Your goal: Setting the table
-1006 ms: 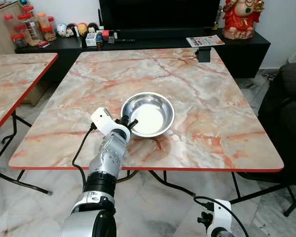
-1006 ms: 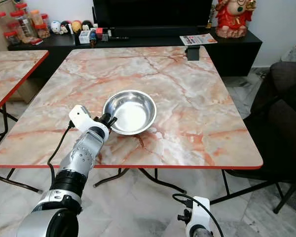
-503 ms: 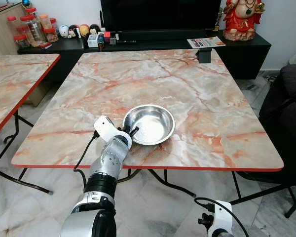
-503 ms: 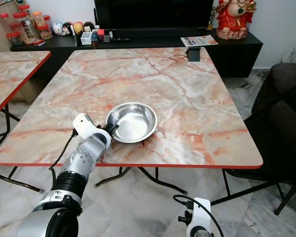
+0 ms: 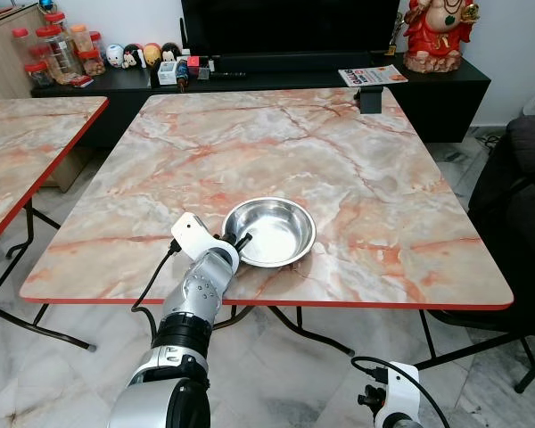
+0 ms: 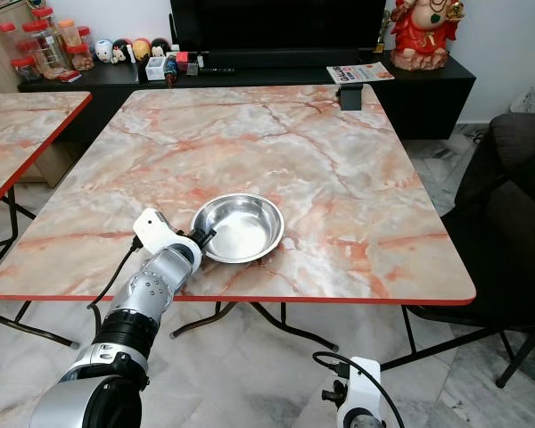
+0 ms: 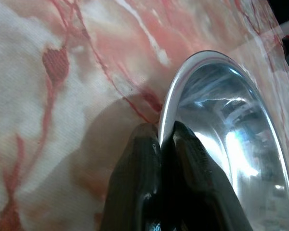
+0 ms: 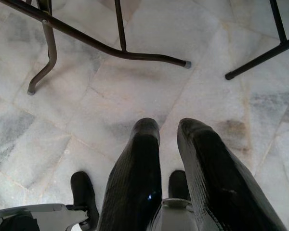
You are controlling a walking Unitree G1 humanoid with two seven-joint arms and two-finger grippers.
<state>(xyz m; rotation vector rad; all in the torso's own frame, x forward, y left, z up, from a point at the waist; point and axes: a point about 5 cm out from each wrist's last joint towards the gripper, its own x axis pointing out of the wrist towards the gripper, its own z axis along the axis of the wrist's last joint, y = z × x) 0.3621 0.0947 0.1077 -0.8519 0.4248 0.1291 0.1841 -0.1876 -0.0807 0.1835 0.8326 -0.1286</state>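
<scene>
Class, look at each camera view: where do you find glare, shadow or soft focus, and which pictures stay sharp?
Left eye view: sharp throughout, a soft white sheen inside the round steel bowl. Left wrist view: bright streaked glare in the bowl, the left gripper casts a dark shadow on the pink marble-patterned table, and its black fingers look soft up close. Right wrist view: evenly lit, right gripper over pale floor tiles.
</scene>
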